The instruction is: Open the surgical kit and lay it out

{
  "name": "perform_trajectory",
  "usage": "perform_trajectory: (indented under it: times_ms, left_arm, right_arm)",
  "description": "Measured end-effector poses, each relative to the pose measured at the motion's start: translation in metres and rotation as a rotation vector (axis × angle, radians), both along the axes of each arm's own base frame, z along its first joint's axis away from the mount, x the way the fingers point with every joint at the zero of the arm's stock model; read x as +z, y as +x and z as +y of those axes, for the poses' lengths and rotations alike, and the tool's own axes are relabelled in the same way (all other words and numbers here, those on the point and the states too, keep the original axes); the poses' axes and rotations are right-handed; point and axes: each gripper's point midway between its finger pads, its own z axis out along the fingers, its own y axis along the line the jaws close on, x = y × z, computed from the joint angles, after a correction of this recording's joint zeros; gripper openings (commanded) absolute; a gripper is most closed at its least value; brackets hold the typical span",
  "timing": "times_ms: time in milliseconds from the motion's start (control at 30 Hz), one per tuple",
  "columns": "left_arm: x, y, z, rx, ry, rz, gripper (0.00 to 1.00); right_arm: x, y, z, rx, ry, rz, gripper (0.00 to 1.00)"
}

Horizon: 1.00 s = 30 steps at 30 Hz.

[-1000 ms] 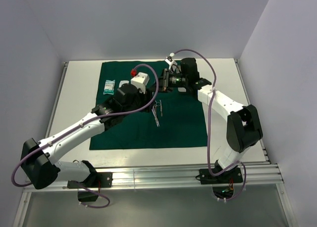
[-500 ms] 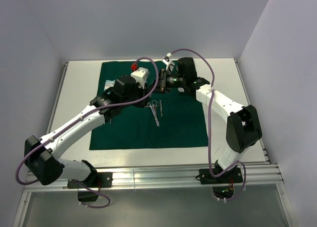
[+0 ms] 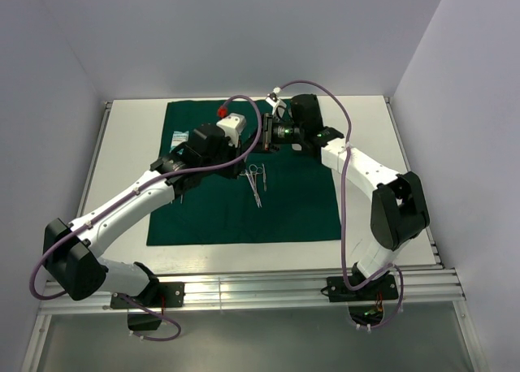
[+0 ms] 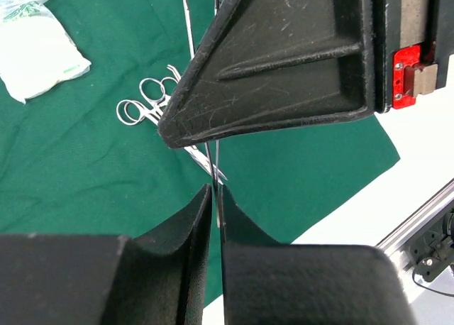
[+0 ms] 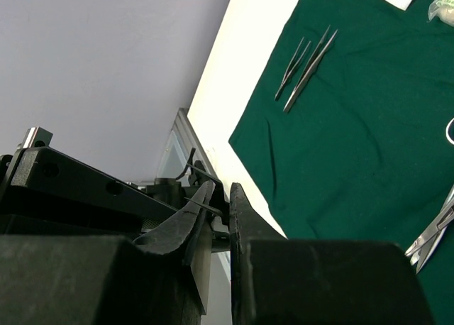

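Handover appears to be the step: left tool [image 4: 216, 195] is clenched on a slim steel instrument [image 4: 213, 165], and right tool [image 5: 220, 191], jaws nearly together, seems to pinch the same piece above the green cloth [image 3: 292, 209]. Cloth lies spread flat on the counter [image 3: 366, 120]; clamps [image 3: 256, 177], tweezers [image 5: 305, 62] and a packet [image 4: 35, 48] rest on it. Recommended: one tool lets go only once the other's hold is confirmed, then lower the piece flat, apart from the clamps.

No legible text; green print on pale packet [image 4: 37, 47] apparently too blurred.
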Motion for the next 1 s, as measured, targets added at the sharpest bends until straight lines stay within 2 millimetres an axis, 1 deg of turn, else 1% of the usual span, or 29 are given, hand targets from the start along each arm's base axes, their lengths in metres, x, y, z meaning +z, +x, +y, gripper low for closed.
perform_trajectory:
  times_ms: [100, 200, 233, 267, 300, 333, 400, 433, 533, 667, 767, 833, 900, 933, 1000]
  left_arm:
    - [0.000, 0.000, 0.000, 0.000, 0.000, 0.001, 0.12]
    - [0.000, -0.001, 0.000, 0.003, -0.003, 0.007, 0.00]
    - [-0.001, -0.001, 0.000, 0.005, -0.003, 0.010, 0.00]
    - [-0.001, -0.001, 0.001, 0.006, -0.002, 0.012, 0.00]
    - [-0.002, -0.001, 0.001, 0.007, -0.002, 0.014, 0.00]
    - [-0.002, -0.001, 0.001, 0.009, -0.001, 0.014, 0.00]
    - [-0.001, 0.001, 0.003, 0.023, -0.001, 0.009, 0.00]
    - [-0.002, 0.001, 0.004, 0.029, -0.001, 0.008, 0.00]
    - [-0.007, 0.000, 0.013, 0.064, -0.004, 0.015, 0.00]
    - [-0.030, -0.002, 0.039, 0.141, -0.001, 0.074, 0.00]
    - [-0.061, 0.001, 0.067, 0.230, 0.023, 0.147, 0.00]
    - [-0.083, -0.001, 0.089, 0.288, 0.048, 0.204, 0.00]
    - [-0.101, -0.004, 0.106, 0.329, 0.072, 0.247, 0.00]
    - [-0.109, -0.005, 0.113, 0.348, 0.084, 0.265, 0.00]
    - [-0.121, -0.008, 0.121, 0.358, 0.112, 0.285, 0.00]
  right_arm:
    - [-0.001, -0.001, 0.000, 0.001, -0.002, 0.003, 0.00]
    - [-0.001, -0.001, 0.001, 0.001, -0.004, 0.004, 0.00]
    - [-0.002, -0.001, 0.001, 0.001, -0.006, 0.006, 0.00]
    - [-0.002, -0.001, 0.001, 0.000, -0.009, 0.006, 0.06]
    - [-0.003, -0.001, 0.001, 0.001, -0.011, 0.008, 0.17]
    - [-0.003, -0.001, 0.002, 0.000, -0.015, 0.011, 0.47]
    - [-0.004, 0.001, 0.003, -0.004, -0.024, 0.023, 0.79]
    - [-0.004, 0.001, 0.003, -0.007, -0.032, 0.026, 0.99]
    - [-0.006, 0.006, 0.002, -0.027, -0.062, 0.028, 1.00]
    - [-0.005, 0.012, -0.003, -0.057, -0.084, 0.028, 1.00]
    - [-0.008, 0.015, -0.008, -0.069, -0.095, 0.031, 1.00]
    - [-0.010, 0.019, -0.016, -0.084, -0.105, 0.039, 1.00]
    - [-0.011, 0.025, -0.024, -0.105, -0.109, 0.039, 1.00]
    - [-0.012, 0.029, -0.030, -0.119, -0.112, 0.041, 1.00]
    - [-0.013, 0.034, -0.037, -0.135, -0.117, 0.043, 1.00]
